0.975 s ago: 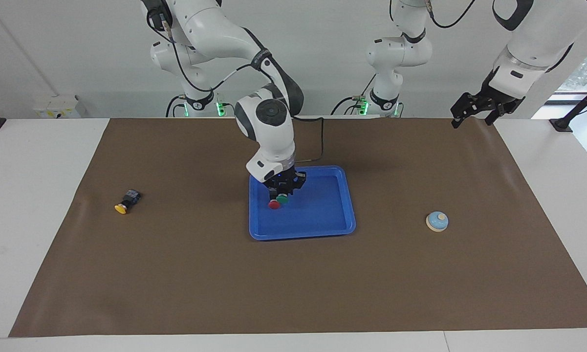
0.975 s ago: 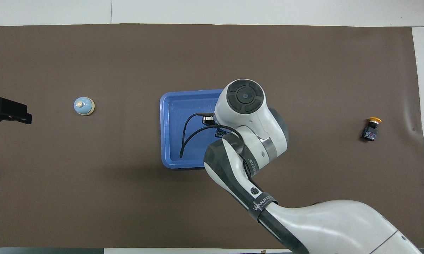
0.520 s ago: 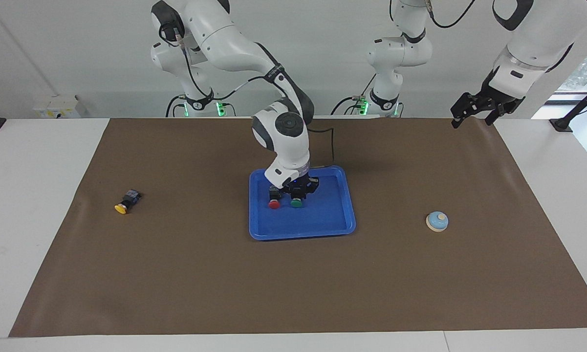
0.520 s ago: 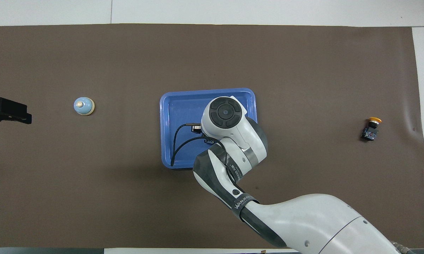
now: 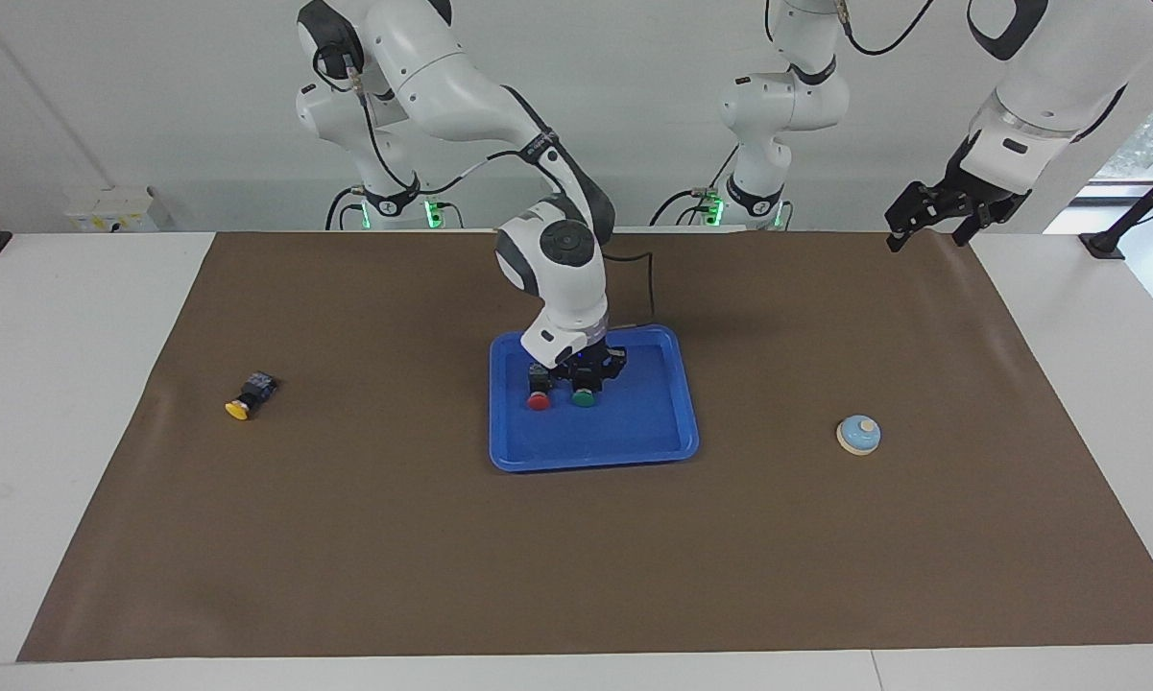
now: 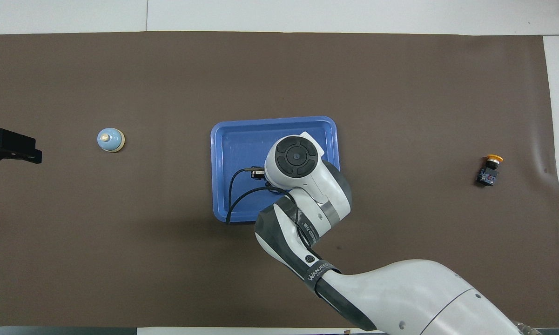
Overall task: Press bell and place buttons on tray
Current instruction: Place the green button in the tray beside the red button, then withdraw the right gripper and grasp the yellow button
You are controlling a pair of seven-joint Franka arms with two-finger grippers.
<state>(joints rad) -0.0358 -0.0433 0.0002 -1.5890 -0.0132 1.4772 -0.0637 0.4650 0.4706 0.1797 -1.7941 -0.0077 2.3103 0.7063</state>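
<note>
The blue tray (image 5: pixel 634 432) (image 6: pixel 242 139) lies mid-table. On it, side by side, lie the red button (image 5: pixel 539 400) and the green button (image 5: pixel 584 397). My right gripper (image 5: pixel 586 379) is low in the tray, right on the green button's black body; the overhead view hides it and both buttons under the arm. The yellow button (image 5: pixel 240 408) (image 6: pixel 489 168) lies on its side on the mat toward the right arm's end. The light-blue bell (image 5: pixel 858 434) (image 6: pixel 110 139) sits toward the left arm's end. My left gripper (image 5: pixel 927 240) (image 6: pixel 14 146) waits open, raised over that end's mat edge.
A brown mat (image 5: pixel 394 537) covers most of the white table (image 5: pixel 58 384). A black cable (image 6: pixel 235 186) from the right wrist loops over the tray.
The right gripper carried the green button away from the red one, toward the left arm's end, and came down onto the tray floor. The left arm has not moved.
</note>
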